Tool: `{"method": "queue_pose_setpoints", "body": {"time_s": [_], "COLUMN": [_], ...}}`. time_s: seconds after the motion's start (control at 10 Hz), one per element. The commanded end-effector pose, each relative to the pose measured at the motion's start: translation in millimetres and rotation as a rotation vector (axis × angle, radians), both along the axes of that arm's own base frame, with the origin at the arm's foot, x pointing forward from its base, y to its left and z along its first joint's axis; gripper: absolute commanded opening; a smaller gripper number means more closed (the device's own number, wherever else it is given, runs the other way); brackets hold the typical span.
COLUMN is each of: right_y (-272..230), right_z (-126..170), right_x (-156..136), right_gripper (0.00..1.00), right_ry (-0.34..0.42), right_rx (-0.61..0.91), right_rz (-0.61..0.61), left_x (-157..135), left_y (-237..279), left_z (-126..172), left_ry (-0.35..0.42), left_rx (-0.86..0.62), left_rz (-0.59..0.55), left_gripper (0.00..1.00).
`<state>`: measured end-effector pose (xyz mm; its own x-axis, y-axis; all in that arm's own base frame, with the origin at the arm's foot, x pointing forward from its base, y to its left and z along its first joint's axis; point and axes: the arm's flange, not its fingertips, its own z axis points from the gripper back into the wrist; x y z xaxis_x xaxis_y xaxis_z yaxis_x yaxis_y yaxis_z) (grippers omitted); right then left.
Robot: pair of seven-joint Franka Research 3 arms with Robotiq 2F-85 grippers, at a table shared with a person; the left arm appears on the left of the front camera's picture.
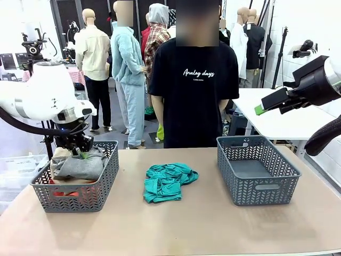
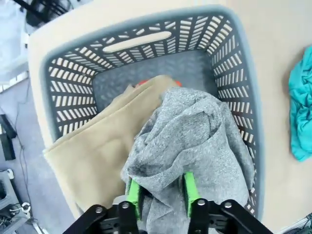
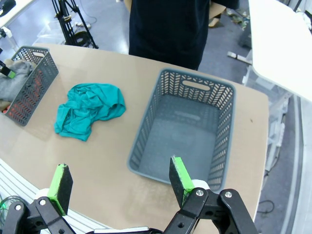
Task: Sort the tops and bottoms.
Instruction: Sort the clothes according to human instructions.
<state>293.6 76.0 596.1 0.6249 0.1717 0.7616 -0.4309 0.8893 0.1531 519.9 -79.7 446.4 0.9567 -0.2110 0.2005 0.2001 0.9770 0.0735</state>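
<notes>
Releasing the grey T-shirt (image 2: 195,131) into the left basket (image 2: 234,58) with the left hand (image 2: 160,187) half-parted astride a fold, right hand (image 3: 118,168) wide open, empty; next probably fetching the teal T-shirt (image 1: 168,181) from the tabletop (image 1: 213,229).

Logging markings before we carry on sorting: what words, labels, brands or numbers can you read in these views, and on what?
"Analog days": white script on the chest of the person's black T-shirt.
Smaller white line just under it: too small to read.
Left basket, right basket, teal garment: no readable print or label.
</notes>
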Motion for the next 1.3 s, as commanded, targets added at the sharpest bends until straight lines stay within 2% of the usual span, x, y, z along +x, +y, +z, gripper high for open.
{"method": "queue_pose_setpoints", "body": {"time_s": [0.0, 0.3, 0.6, 0.7, 1.2], "right_y": [1, 1, 1, 1, 1], "right_z": [-3, -3, -3, -3, -3], "right_x": [0, 0, 0, 0, 0], "right_gripper": [1.00, 1.00, 1.00, 1.00, 1.00], "right_ry": [0.006, 0.006, 0.006, 0.006, 0.006], "right_rx": [0.010, 0.010, 0.010, 0.010, 0.010], "right_rz": [-0.005, -0.005, -0.005, -0.005, -0.005], "left_x": [-7, -9, -7, -8, -8], "left_y": [5, 8, 5, 1, 1], "left_z": [19, 32, 31, 32, 32], "left_ry": [-0.025, -0.036, -0.021, -0.050, -0.050], "left_rx": [-0.029, -0.054, -0.053, -0.042, -0.042], "left_rz": [-0.008, -0.006, 0.022, 0.011, 0.011], "left_gripper": [1.00, 1.00, 1.00, 1.00, 1.00]}}
